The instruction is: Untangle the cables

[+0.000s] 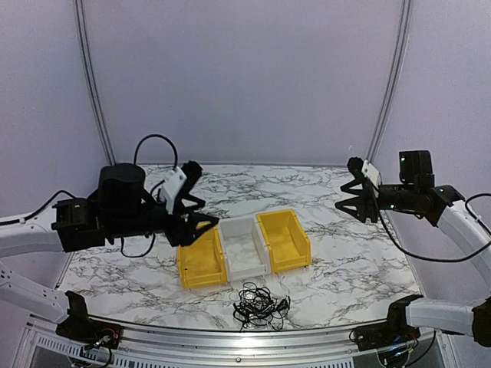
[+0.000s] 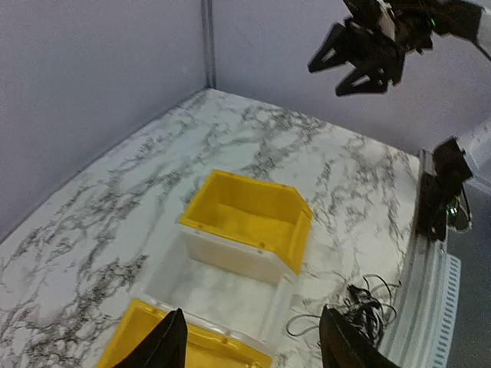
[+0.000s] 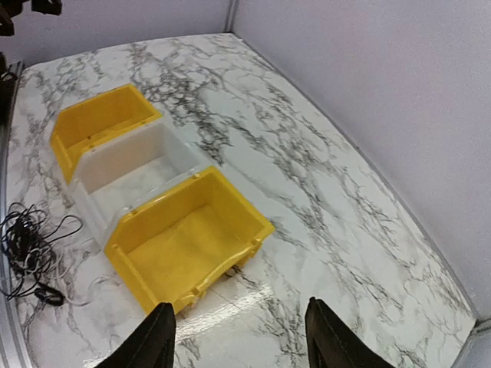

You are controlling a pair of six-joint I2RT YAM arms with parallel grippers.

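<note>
Cables [image 1: 259,305] sit in one knotted clump at the table's 6 o'clock, just before the bins [image 1: 244,253]. Left gripper [image 1: 197,201] at 9, right gripper [image 1: 353,188] at 3: both high, jaws wide apart, nothing held. Risk: grabbing the whole clump lifts it w/ knots intact, and thin wires may slip out.
</note>
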